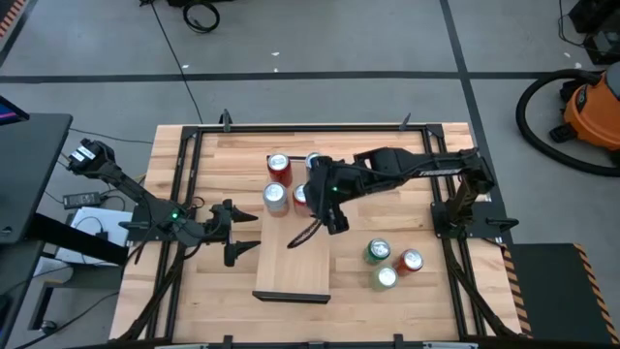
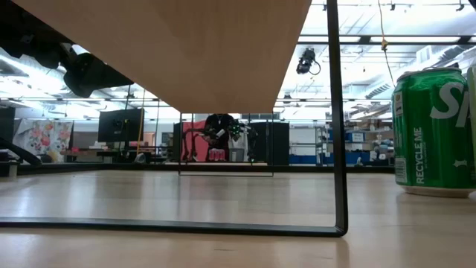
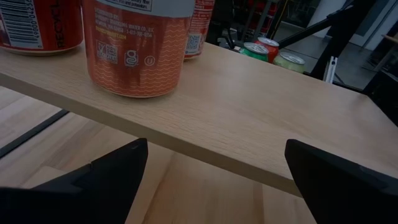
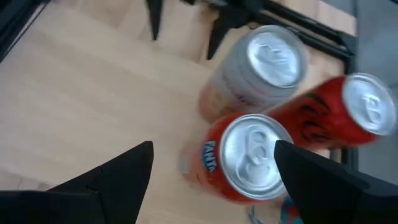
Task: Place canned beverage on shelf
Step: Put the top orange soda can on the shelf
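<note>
The shelf [image 1: 291, 271] is a long light-wood board on thin dark legs, running from near to far at the table's middle. Several cans stand upright on its far end: a red can [image 1: 279, 167], an orange can with a silver top [image 1: 275, 199] and an orange Fanta can [image 4: 245, 158]. My right gripper [image 1: 332, 220] is open and empty above the shelf, just nearer than these cans, and in its wrist view its fingers stand either side of the Fanta can, above it. My left gripper [image 1: 246, 233] is open and empty at the shelf's left edge [image 3: 186, 146].
Three loose cans stand on the table right of the shelf: a green one [image 1: 377, 252], a red one [image 1: 411, 260] and a pale green one [image 1: 385, 278]. The green can also shows in the low view [image 2: 431, 134]. The near half of the shelf top is bare.
</note>
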Robot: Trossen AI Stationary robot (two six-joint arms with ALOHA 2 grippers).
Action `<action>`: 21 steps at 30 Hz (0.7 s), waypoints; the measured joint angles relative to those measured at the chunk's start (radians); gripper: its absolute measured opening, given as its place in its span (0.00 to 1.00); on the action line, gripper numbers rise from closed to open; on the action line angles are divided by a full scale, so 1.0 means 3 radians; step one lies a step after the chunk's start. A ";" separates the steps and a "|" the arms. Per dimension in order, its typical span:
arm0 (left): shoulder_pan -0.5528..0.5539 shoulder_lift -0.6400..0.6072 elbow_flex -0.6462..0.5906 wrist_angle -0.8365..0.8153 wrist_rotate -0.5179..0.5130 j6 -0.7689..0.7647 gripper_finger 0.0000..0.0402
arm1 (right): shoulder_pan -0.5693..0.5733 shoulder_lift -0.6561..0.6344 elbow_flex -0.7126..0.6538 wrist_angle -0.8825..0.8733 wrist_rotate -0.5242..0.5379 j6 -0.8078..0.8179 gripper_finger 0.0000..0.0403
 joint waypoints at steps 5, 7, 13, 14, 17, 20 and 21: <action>0.0000 0.0000 0.0000 0.0000 0.0000 -0.0001 0.98 | -0.0091 0.0011 -0.0015 0.0050 -0.0190 -0.0377 0.86; 0.0000 0.0000 0.0000 0.0000 0.0000 -0.0002 0.98 | -0.0151 0.0024 -0.0040 0.0106 -0.0249 -0.0451 0.86; 0.0000 0.0000 0.0000 0.0000 0.0000 -0.0003 0.98 | -0.0351 0.0023 -0.0187 0.0293 -0.0423 -0.0345 0.86; 0.0000 0.0000 0.0000 0.0001 0.0000 -0.0001 0.98 | -0.0366 0.0023 -0.0209 0.0306 -0.0413 -0.0346 0.86; 0.0000 0.0000 0.0000 0.0000 0.0000 -0.0001 0.98 | -0.0382 0.0023 -0.0246 0.0306 -0.0412 -0.0322 0.86; 0.0000 0.0000 0.0000 0.0000 0.0000 -0.0001 0.98 | -0.0379 0.0023 -0.0269 0.0288 -0.0367 -0.0180 0.86; 0.0000 0.0000 0.0000 0.0000 0.0000 0.0000 0.98 | -0.0379 0.0023 -0.0279 0.0274 -0.0349 -0.0126 0.86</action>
